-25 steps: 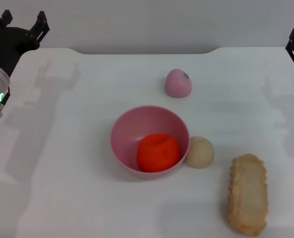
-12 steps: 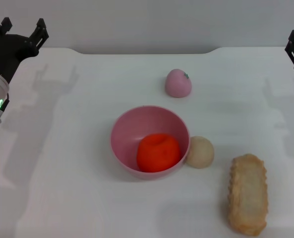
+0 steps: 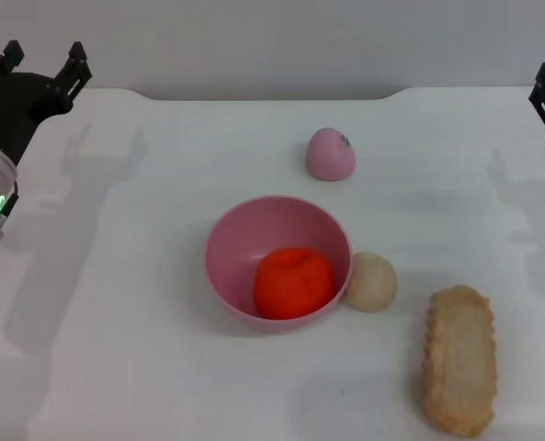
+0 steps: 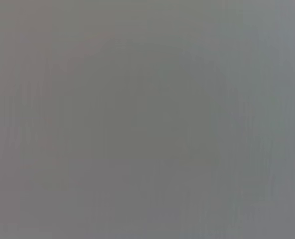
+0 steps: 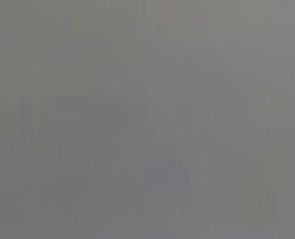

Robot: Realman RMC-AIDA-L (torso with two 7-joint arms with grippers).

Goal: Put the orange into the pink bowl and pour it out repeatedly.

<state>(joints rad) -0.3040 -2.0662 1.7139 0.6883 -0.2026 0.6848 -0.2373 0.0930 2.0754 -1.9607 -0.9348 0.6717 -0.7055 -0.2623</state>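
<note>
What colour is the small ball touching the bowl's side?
Beige, the small ball rests against the pink bowl; clearest in the head view.

White table (image 3: 143,367) carries five items. Beige ball (image 3: 371,281) taken as landmark: pink peach-like fruit (image 3: 331,153) stands farther back, well apart; elongated breaded piece (image 3: 459,358) lies near, front-right of it

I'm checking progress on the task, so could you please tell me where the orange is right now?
In the head view, the orange sits inside the pink bowl near the table's centre, with the beige ball just outside the bowl's right rim.
</note>
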